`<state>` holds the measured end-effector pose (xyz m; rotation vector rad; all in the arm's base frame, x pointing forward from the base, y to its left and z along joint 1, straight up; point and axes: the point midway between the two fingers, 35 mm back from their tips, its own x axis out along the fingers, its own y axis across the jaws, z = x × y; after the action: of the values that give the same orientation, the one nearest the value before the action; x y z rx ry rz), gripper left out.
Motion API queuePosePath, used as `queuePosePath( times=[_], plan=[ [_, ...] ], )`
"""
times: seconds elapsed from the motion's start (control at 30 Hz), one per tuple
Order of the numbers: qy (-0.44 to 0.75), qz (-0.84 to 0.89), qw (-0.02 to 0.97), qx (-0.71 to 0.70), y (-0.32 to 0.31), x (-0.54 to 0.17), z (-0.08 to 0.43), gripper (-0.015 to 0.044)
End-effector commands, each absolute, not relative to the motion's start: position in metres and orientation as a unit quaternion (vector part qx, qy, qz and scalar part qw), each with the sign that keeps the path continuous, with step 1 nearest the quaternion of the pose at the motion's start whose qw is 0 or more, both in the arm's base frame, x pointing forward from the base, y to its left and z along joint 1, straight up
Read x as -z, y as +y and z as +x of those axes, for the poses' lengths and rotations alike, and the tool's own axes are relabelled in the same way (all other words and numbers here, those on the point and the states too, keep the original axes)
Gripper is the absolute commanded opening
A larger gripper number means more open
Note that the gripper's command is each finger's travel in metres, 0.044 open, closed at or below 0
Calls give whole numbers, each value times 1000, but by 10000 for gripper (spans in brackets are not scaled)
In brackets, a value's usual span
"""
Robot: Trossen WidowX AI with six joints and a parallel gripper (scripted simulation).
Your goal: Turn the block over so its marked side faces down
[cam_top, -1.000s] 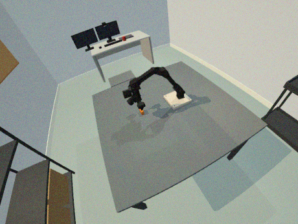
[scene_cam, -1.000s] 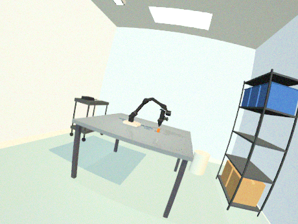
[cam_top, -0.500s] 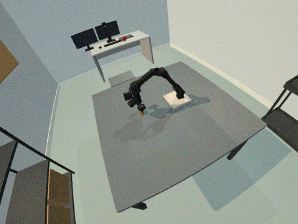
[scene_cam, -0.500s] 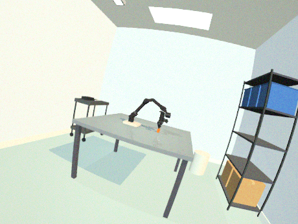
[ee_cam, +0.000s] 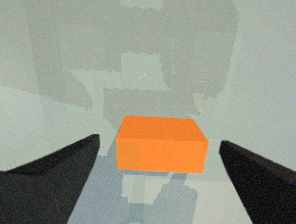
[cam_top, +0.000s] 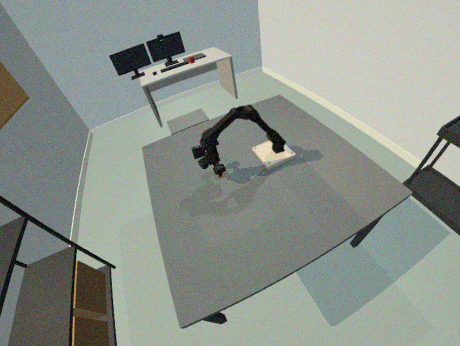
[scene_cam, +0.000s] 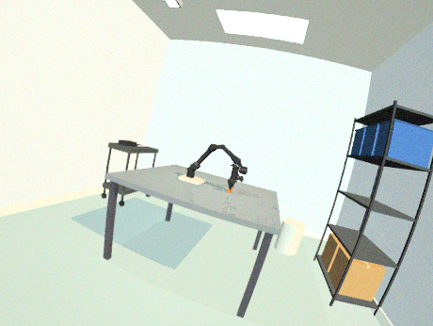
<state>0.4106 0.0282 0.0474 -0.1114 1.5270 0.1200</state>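
An orange block (ee_cam: 161,144) lies on the grey table between my two dark fingers in the wrist view. Its top and near faces are plain orange; no dark mark shows on them. My gripper (ee_cam: 160,142) is open wide, with a clear gap between each finger and the block. In the top view the block (cam_top: 219,171) is a small orange spot right under the gripper (cam_top: 216,167), near the table's middle left. In the exterior view the block (scene_cam: 230,190) sits just below the fingers (scene_cam: 231,186). Whether it touches the table I cannot tell from the top and exterior views.
The arm's white base plate (cam_top: 273,153) sits on the table behind the gripper. A desk with two monitors (cam_top: 147,54) stands at the far wall. A shelf rack (scene_cam: 378,207), a small cart (scene_cam: 128,155) and a white bin (scene_cam: 289,236) stand off the table.
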Motion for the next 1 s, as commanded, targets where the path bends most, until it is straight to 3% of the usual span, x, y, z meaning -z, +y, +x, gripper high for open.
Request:
queuePosePath(
  times=[0.0, 0.17, 0.87, 0.97],
  plan=[
    [694, -52, 716, -52, 27, -41, 408, 414],
    [694, -52, 716, -52, 27, -41, 408, 282],
    [694, -52, 716, -52, 27, -41, 408, 143],
    [694, -52, 716, -52, 27, -50, 408, 64]
  ],
)
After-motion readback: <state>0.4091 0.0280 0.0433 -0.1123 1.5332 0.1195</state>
